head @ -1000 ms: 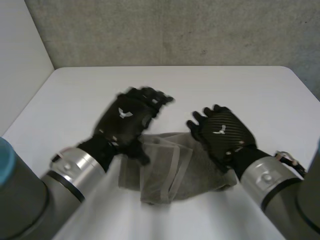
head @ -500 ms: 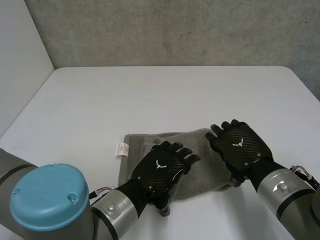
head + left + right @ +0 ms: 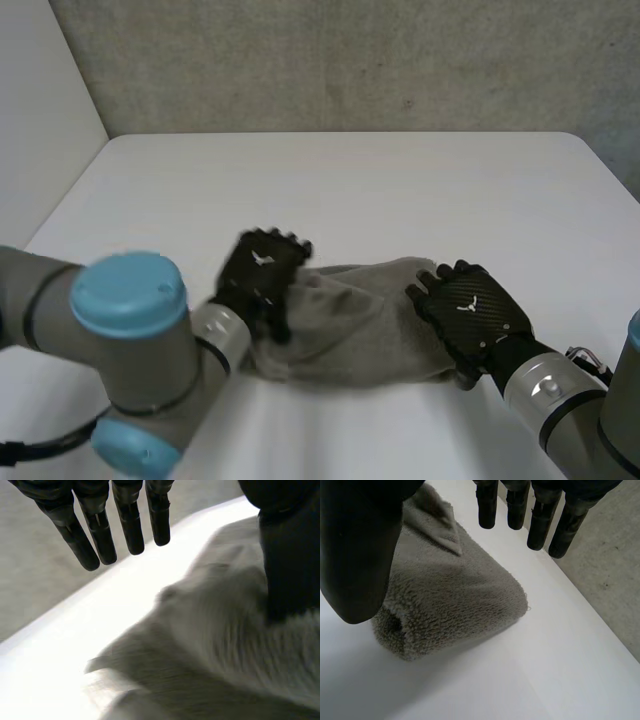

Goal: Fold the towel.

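A grey towel (image 3: 360, 322) lies folded into a thick bundle near the table's front edge. My left hand (image 3: 262, 275) is at its left end, over the folded cloth. In the left wrist view the fingers (image 3: 100, 527) stay straight above the table beyond the towel (image 3: 225, 645), and the thumb rests on the pile. My right hand (image 3: 470, 312) hovers over the right end. Its fingers (image 3: 520, 505) are straight, and the rolled end of the towel (image 3: 450, 595) lies under the palm between thumb and fingers. Neither hand grips the cloth.
The white table (image 3: 350, 190) stretches bare behind the towel to a grey wall. My left arm (image 3: 130, 350) bulks large at the front left, close to the towel's left end. A white wall bounds the table's left side.
My left hand has swung from the towel's front middle to its left end, and its fingers have curled slightly. The white label is now hidden. My right hand has slid slightly left.
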Controlling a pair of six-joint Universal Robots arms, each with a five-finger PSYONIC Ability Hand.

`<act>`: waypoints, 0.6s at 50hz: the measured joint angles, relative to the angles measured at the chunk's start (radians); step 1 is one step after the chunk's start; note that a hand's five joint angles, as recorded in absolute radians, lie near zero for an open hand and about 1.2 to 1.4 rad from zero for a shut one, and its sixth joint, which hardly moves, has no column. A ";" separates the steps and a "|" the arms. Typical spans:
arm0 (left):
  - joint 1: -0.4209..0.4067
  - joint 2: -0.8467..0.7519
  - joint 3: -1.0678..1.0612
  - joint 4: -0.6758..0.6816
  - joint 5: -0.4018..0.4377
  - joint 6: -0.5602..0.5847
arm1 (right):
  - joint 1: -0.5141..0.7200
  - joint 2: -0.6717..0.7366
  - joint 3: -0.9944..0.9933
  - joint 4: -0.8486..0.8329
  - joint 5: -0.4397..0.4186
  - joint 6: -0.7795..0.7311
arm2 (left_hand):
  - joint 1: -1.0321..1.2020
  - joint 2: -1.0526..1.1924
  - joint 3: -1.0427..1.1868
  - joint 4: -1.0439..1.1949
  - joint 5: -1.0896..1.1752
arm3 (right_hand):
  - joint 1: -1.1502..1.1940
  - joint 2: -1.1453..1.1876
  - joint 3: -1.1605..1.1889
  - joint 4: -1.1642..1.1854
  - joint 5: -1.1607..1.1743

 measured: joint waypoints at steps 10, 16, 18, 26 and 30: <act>0.141 -0.015 0.011 0.025 -0.106 -0.155 | 0.010 0.024 0.003 -0.010 -0.001 -0.001 | 0.092 0.091 0.093 0.089 0.088 | 0.007 0.001 0.003 0.001 0.002; 0.148 -0.031 -0.010 0.019 -0.175 -0.147 | 0.011 0.044 0.003 -0.026 0.002 -0.001 | 0.092 0.091 0.093 0.089 0.088 | 0.086 0.071 0.076 0.062 0.091; 0.143 -0.029 -0.018 0.017 -0.186 -0.139 | 0.011 0.049 0.004 -0.032 0.002 -0.001 | 0.092 0.091 0.093 0.089 0.088 | 0.102 0.084 0.093 0.077 0.108; 0.063 0.045 -0.065 0.020 -0.197 -0.121 | 0.008 0.053 0.016 -0.052 0.004 -0.001 | 0.090 0.089 0.091 0.088 0.087 | 0.187 0.179 0.187 0.176 0.201; 0.004 0.084 -0.097 0.029 -0.189 -0.121 | 0.000 0.053 0.024 -0.063 0.004 -0.001 | 0.081 0.073 0.079 0.082 0.069 | 0.198 0.194 0.203 0.189 0.217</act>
